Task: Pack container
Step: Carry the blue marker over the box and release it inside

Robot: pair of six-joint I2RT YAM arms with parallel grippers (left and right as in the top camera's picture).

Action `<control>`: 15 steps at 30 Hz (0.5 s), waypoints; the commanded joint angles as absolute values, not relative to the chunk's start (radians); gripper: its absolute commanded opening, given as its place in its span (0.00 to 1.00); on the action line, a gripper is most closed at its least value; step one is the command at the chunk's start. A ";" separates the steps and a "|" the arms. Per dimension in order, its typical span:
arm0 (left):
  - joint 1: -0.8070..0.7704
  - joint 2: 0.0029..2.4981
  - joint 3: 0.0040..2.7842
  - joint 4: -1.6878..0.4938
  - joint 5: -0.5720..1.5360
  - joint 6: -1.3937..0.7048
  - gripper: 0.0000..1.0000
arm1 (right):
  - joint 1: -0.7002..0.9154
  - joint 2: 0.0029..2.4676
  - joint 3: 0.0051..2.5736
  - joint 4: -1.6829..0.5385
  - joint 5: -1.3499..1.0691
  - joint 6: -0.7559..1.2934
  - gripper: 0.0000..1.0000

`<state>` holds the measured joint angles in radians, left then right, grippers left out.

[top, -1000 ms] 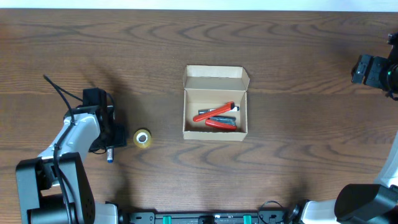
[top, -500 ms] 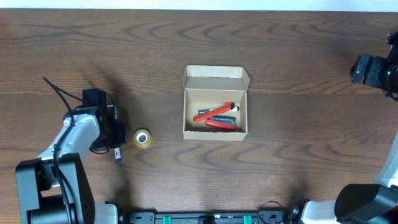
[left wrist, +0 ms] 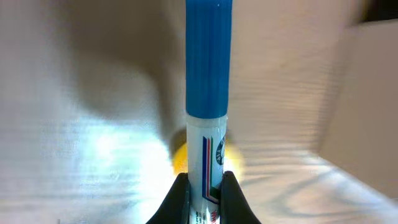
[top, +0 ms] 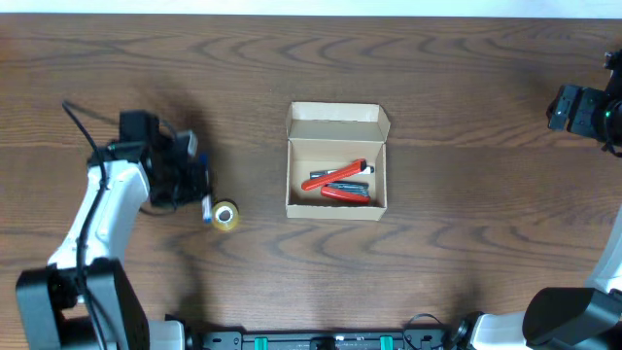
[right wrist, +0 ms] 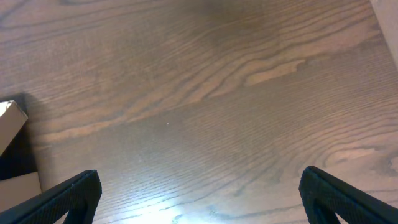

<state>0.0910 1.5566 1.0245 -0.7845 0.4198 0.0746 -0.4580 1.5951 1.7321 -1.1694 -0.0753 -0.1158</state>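
The setting reads as a robotics lab or test bench, not a home or a shop. A dark wood-grain table (top: 466, 78) fills the overhead view. Two robot arms are mounted at its near edge, the left arm (top: 102, 209) and the right arm (top: 575, 109). A loose black cable (top: 76, 117) loops off the left arm. A black rail (top: 321, 341) with green fittings (top: 255, 342) runs along the table's front edge between the arm bases. Only a few small things lie on the wood: a plain cardboard box (top: 336, 115) holding red-handled hand tools (top: 335, 178), and a small roll of yellow tape (top: 225, 216). Both wrist views show the same wood grain, with bright glare from the lighting.
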 commanded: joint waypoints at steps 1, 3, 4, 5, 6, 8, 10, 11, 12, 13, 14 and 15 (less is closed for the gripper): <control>0.020 1.513 1.148 -0.832 0.472 0.191 0.06 | -0.462 1.593 1.730 -1.171 -0.083 -0.110 0.99; -0.038 1.513 1.219 -0.870 0.472 0.260 0.06 | -0.462 1.593 1.730 -1.171 -0.083 -0.110 0.99; -0.077 1.513 1.254 -0.886 0.472 0.308 0.06 | -0.462 1.593 1.730 -1.171 -0.083 -0.110 0.98; -0.106 1.513 1.277 -0.895 0.472 0.348 0.06 | -0.462 1.593 1.730 -1.171 -0.083 -0.110 0.99; -0.149 1.513 1.308 -0.905 0.469 0.404 0.06 | -0.462 1.593 1.730 -1.171 -0.083 -0.110 0.98; -0.223 1.513 1.343 -0.911 0.453 0.496 0.06 | -0.462 1.593 1.730 -1.171 -0.083 -0.110 0.99; -0.304 1.513 1.364 -0.911 0.421 0.606 0.06 | -0.463 1.593 1.730 -1.171 -0.083 -0.110 0.99; -0.340 1.513 1.369 -0.910 0.399 0.663 0.06 | -0.462 1.593 1.730 -1.171 -0.083 -0.110 0.98; -0.377 1.513 1.372 -0.910 0.381 0.727 0.06 | -0.462 1.593 1.730 -1.172 -0.083 -0.110 0.99; -0.422 1.513 1.373 -0.908 0.365 0.820 0.06 | -0.462 1.593 1.730 -1.172 -0.083 -0.110 0.99; -0.442 1.513 1.373 -0.904 0.358 0.862 0.06 | -0.462 1.593 1.730 -1.172 -0.083 -0.110 0.99; -0.469 1.513 1.373 -0.898 0.346 0.915 0.06 | -0.462 1.593 1.730 -1.172 -0.083 -0.110 0.99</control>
<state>-0.4091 1.5219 1.3544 -0.8978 0.4042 0.6430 -0.4580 1.5951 1.7321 -1.1698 -0.0757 -0.1158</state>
